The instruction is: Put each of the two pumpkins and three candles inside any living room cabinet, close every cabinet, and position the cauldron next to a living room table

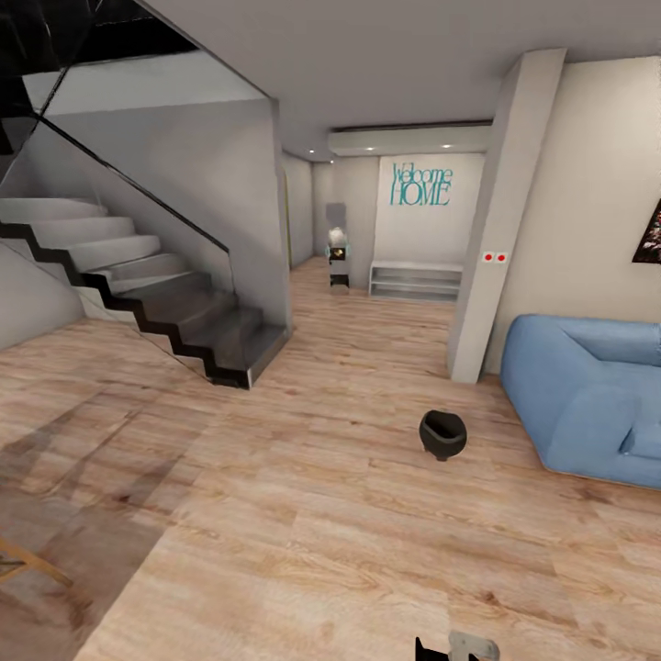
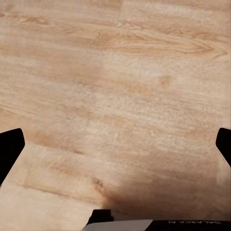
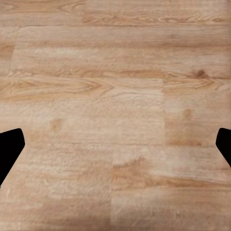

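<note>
1. The small round black cauldron (image 1: 442,433) with a wide open mouth stands upright on the light wood plank floor (image 1: 303,514), near the blue upholstered sofa (image 1: 588,404) and apart from it.
2. The grey staircase (image 1: 156,294) with a black edge rises at the far left of the head view.
3. The left tool (image 2: 115,144) is spread wide with nothing between its dark fingertips (image 2: 10,149); bare planks lie beneath it.
4. The right tool (image 3: 115,147) is likewise spread and empty, over bare planks.
5. The cauldron looks rigid and probably smooth, so likely slippery on its rounded belly. Its weight cannot be judged.
6. The rim seems the best hold: one finger inside the mouth, one outside, pinching the wall.
</note>
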Tool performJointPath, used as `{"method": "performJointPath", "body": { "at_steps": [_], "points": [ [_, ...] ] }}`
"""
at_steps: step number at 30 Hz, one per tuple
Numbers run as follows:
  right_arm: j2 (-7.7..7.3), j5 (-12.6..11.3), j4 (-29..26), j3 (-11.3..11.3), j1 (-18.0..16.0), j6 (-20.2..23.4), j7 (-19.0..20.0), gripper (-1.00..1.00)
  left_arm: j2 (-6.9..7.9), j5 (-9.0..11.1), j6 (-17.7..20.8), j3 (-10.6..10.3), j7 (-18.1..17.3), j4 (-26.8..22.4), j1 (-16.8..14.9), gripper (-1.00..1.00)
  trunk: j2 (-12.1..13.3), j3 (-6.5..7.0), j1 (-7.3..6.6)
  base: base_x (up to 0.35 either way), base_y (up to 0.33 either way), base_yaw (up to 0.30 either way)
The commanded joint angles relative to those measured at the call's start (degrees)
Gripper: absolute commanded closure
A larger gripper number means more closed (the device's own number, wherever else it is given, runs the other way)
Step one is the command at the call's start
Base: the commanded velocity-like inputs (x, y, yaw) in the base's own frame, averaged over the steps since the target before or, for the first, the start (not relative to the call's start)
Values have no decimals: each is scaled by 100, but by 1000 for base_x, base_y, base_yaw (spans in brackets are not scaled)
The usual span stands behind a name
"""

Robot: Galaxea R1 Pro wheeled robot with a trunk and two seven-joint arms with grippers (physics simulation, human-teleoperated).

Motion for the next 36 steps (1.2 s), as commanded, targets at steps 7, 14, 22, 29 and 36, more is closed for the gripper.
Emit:
{"method": "performJointPath", "body": {
  "at_steps": [7, 14, 22, 29, 36],
  "points": [
    [-4, -55, 3, 48, -6, -29, -38, -100, 5, 60, -30, -41, 42, 2, -6, -100, -9, -10, 5, 310, -28, -26],
    [-4, -60, 3, 48, -6, -29, -38, -100, 7, 58, -33, -41, 39, 3, -6, -100, -9, -10, 5, 310, -85, -150],
    [-4, -64, 3, 48, -6, -29, -14, -100, 5, 56, -33, -41, 34, 3, -6, -100, -9, -10, 5, 310, -100, -249],
    [-4, -59, 3, 48, -6, -29, -12, -100, 5, 51, -32, -41, 34, 3, -6, -100, -9, -10, 5, 310, -108, -278],
    [-4, -52, 3, 53, -6, -29, -12, -100, 5, 50, -28, -41, 34, 3, -6, -100, -9, -10, 5, 310, -113, -238]
  ]
}}
